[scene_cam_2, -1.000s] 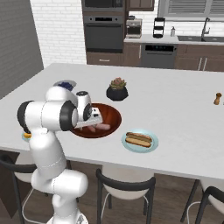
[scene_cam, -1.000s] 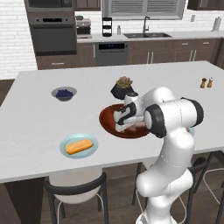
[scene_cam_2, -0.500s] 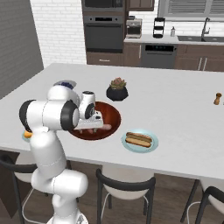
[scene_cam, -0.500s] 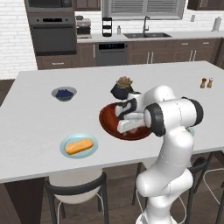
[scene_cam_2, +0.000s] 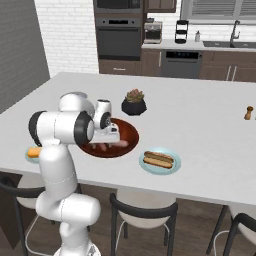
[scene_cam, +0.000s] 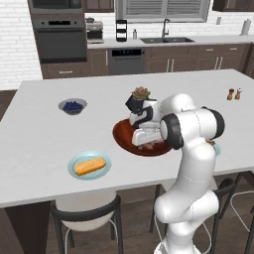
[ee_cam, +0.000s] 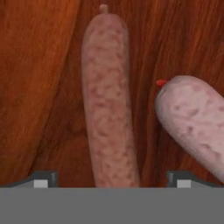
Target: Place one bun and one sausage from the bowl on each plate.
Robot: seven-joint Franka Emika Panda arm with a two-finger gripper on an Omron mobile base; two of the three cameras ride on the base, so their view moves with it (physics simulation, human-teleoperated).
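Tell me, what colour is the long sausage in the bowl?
The sausage is pinkish-brown with darker mottled speckles, clearest in the hand view.

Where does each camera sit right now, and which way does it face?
Left base view: behind the arm's left, facing the island; arm lower right, hand over the bowl.
Right base view: behind its right; arm lower left, same bowl, plate.
Hand view: looks into the bowl at two sausages; open fingertips at bottom.
Shared: the bowl.
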